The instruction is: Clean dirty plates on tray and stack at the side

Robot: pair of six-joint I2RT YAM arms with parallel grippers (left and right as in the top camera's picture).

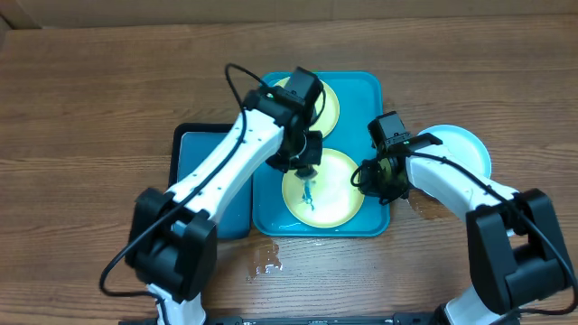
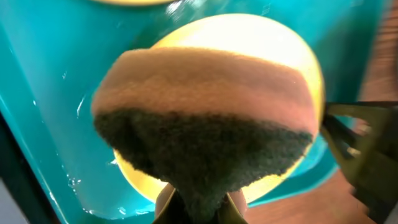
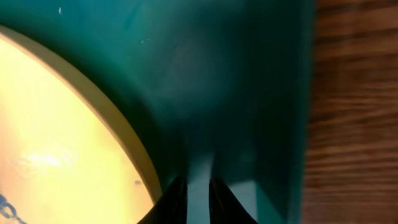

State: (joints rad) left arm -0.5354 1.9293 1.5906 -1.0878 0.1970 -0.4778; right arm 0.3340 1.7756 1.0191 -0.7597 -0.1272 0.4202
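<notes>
the left gripper (image 2: 198, 208) clamps a sponge (image 2: 199, 118) over the lower plate (image 1: 341, 203) of 2 on the teal tray (image 1: 366, 90), centre frame. the right gripper (image 3: 198, 198), jaws narrow, sits at the tray's right side; whether it grips is unclear. a 3rd plate (image 1: 465, 149) lies right of the tray.

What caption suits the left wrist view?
Left claw holds pink-and-green sponge over round yellow-green plate in teal plastic tray.
</notes>
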